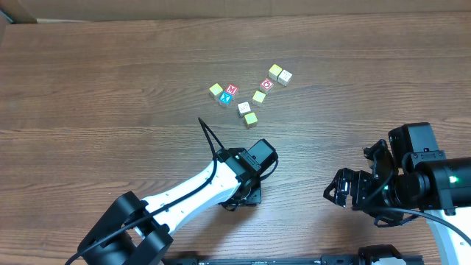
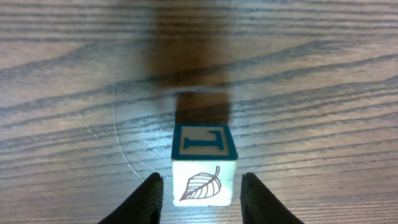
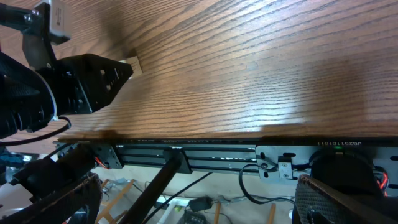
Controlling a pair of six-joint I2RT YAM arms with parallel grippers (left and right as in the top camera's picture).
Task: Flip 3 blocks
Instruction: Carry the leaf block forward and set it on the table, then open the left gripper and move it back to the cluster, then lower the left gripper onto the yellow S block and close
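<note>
The left fingers (image 2: 149, 198) are a little apart, one on each side of a block (image 2: 204, 168) with a leaf on top. The block sits on the wood surface (image 2: 311, 74), toward its near edge. The right fingers (image 3: 339, 202) are wide apart and hold nothing. The other blocks (image 1: 251, 118) sit in a bunch near the middle.

Blocks (image 1: 259, 96) loosely clustered, narrow gaps between, bare table (image 1: 110, 73) all around, left arm (image 1: 195, 188) just below
</note>
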